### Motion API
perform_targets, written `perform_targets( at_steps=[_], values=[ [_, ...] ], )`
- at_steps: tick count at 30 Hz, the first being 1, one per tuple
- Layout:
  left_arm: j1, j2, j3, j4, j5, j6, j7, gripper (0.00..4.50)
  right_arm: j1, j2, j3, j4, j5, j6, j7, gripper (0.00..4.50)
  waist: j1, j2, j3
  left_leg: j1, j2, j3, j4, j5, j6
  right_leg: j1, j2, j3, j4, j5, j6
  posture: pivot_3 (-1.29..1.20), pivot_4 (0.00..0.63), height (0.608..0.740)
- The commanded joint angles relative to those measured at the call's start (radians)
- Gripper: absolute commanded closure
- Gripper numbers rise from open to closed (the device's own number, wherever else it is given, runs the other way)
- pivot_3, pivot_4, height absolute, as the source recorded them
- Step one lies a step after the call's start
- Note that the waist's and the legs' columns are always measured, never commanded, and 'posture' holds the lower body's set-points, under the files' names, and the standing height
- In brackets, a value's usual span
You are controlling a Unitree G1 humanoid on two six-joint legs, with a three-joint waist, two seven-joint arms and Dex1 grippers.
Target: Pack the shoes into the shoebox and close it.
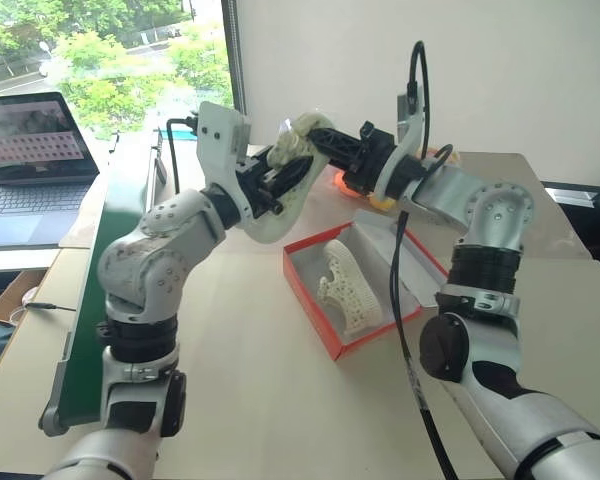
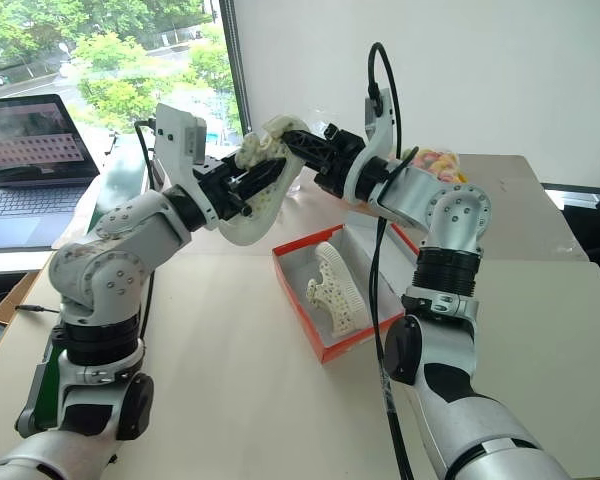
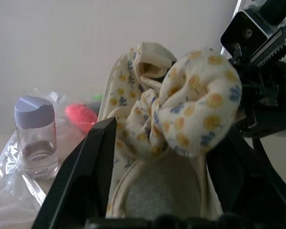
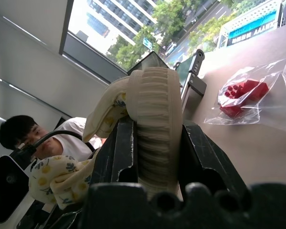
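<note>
High in the middle of the frame, one shoe (image 1: 290,185) hangs between both arms. It looks light and bendy, so its thick sole is best to hold. The right end effector (image 4: 152,143) squeezes that sole. The left end effector (image 3: 152,181) stands wide around it. Another shoe (image 1: 350,290) lies in the shoebox (image 1: 310,295) on the table (image 1: 230,380).

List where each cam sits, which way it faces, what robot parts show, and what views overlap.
Head pair: look forward and down at the shoebox on the table; both arms show.
Left wrist: looks along the left gripper at the held shoe and a bottle; the right gripper shows behind.
Right wrist: looks along the right gripper, jaws clamped on the shoe's sole, toward the window and a person.
Shared: the held shoe.
</note>
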Motion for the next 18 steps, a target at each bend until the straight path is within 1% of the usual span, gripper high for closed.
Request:
perform_targets(
  at_steps=[1, 3, 5, 9, 14, 18],
  values=[
    [-0.001, 0.061, 0.041, -0.055, -0.056, 0.024, -0.05, 1.17, -0.061, -0.071, 0.039, -0.017, -0.042, -0.035, 0.064, 3.82, 0.001, 0.0, 0.0, 0.0, 0.0, 0.0, 0.0, 0.0, 0.0, 0.0, 0.0, 0.0, 0.0, 0.0, 0.0, 0.0, 0.15, 0.74],
    [0.009, 0.105, 0.061, -0.037, -0.053, 0.02, -0.069, 1.17, -0.084, -0.134, 0.075, -0.002, -0.056, 0.01, 0.113, 3.82, 0.0, 0.0, 0.0, 0.0, 0.0, 0.0, 0.0, 0.0, 0.0, 0.0, 0.0, 0.0, 0.0, 0.0, 0.0, 0.0, 0.15, 0.74],
    [0.015, 0.128, 0.073, -0.012, -0.046, 0.004, -0.074, 1.17, -0.089, -0.195, 0.116, 0.008, -0.052, 0.082, 0.183, 3.82, 0.001, 0.0, 0.0, 0.0, 0.0, 0.0, 0.0, 0.0, 0.0, 0.0, 0.0, 0.0, 0.0, 0.0, 0.0, 0.0, 0.15, 0.74],
    [0.034, 0.161, 0.039, 0.001, -0.01, -0.036, -0.097, 1.17, -0.038, -0.305, 0.221, 0.016, -0.069, 0.166, 0.364, 3.82, 0.002, 0.0, 0.0, 0.0, 0.0, 0.0, 0.0, 0.0, 0.0, 0.0, 0.0, 0.0, -0.001, 0.0, 0.0, 0.0, 0.15, 0.74],
    [0.05, 0.16, 0.007, -0.009, 0.01, -0.06, -0.1, 1.17, 0.018, -0.393, 0.382, 0.017, -0.119, 0.148, 0.615, 3.82, 0.003, 0.0, 0.0, 0.0, -0.001, 0.0, 0.0, 0.0, 0.0, 0.0, 0.0, 0.0, -0.001, 0.0, 0.0, 0.0, 0.15, 0.74],
    [0.074, 0.169, 0.0, -0.032, 0.019, -0.063, -0.096, 1.17, 0.033, -0.425, 0.51, 0.083, -0.222, 0.062, 0.782, 3.82, 0.001, 0.0, 0.0, 0.0, 0.0, 0.001, 0.0, 0.0, 0.0, 0.0, 0.0, 0.001, -0.001, 0.0, 0.0, 0.0, 0.15, 0.74]
  ],
)
